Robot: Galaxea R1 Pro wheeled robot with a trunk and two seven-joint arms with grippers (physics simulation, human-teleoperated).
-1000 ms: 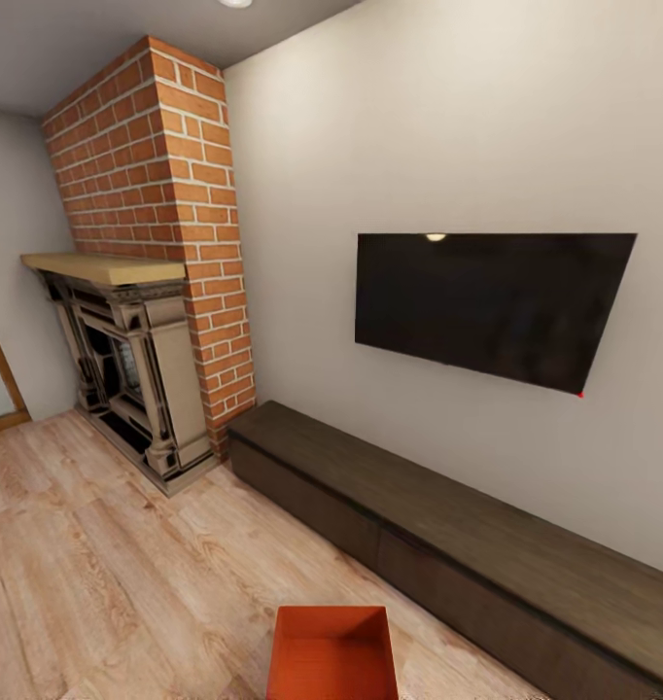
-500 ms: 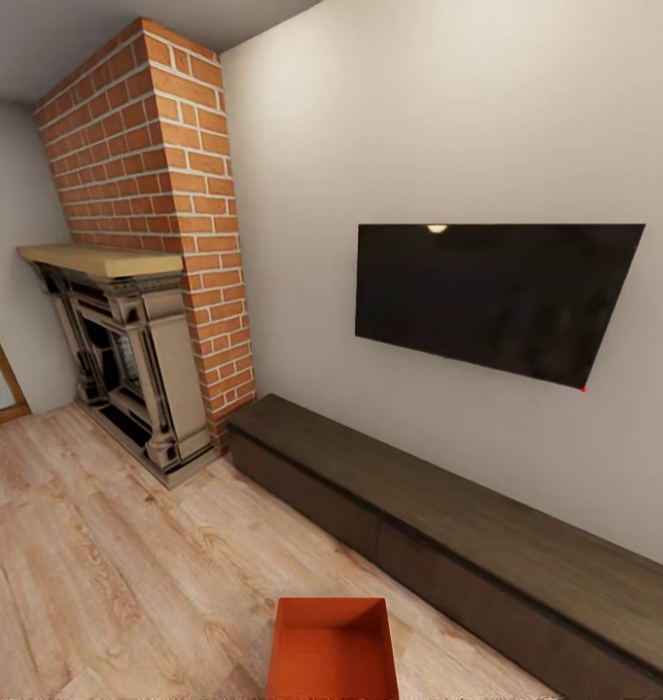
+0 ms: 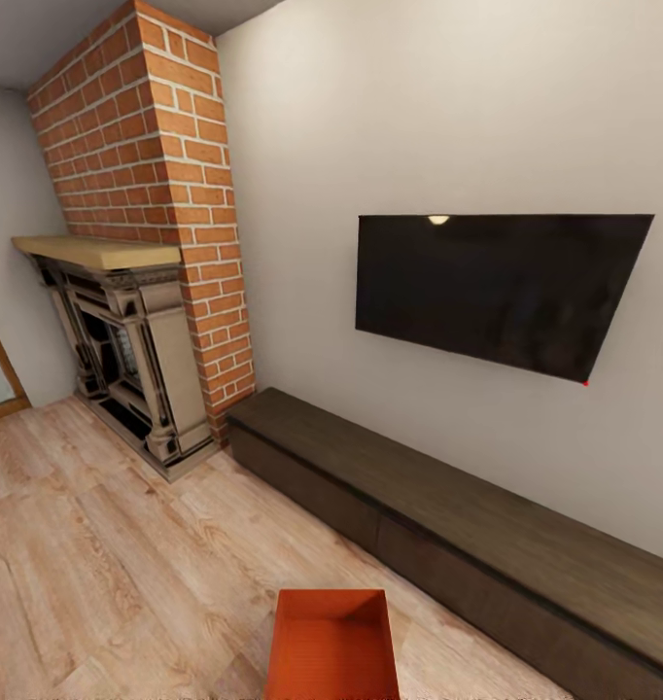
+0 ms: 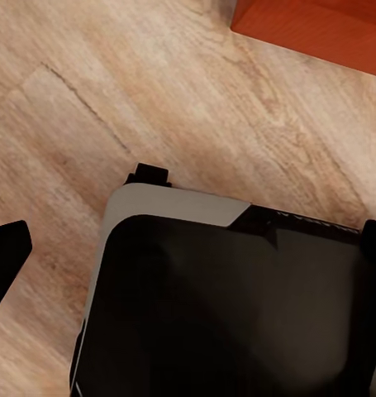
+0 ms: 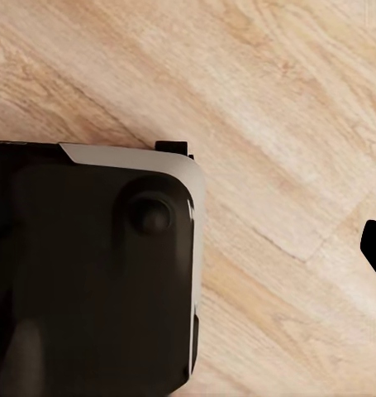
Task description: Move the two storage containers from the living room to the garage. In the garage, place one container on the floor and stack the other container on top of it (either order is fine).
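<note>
One orange-red storage container [image 3: 333, 646] lies on the light wood plank floor of the living room, at the bottom middle of the head view, its open top facing up. A corner of it [image 4: 320, 25] also appears in the left wrist view, beyond the robot's base. My left gripper [image 4: 188, 260] hangs open over the base, its dark fingertips [image 4: 6, 256] at the two sides of that view with nothing between them. My right gripper [image 5: 188, 248] also looks open and empty, with one dark fingertip [image 5: 374, 248] at the picture's edge above the planks.
A long dark low cabinet [image 3: 448, 515] runs along the white wall under a black TV [image 3: 497, 290]. A red brick fireplace [image 3: 137, 292] stands at the left. The robot's black and grey base [image 4: 229, 298] [image 5: 88, 265] sits below both wrists.
The whole head view has shifted a little: wall, TV and fireplace look slightly nearer and the container sits a bit higher in the picture. Nothing in the room has itself moved.
</note>
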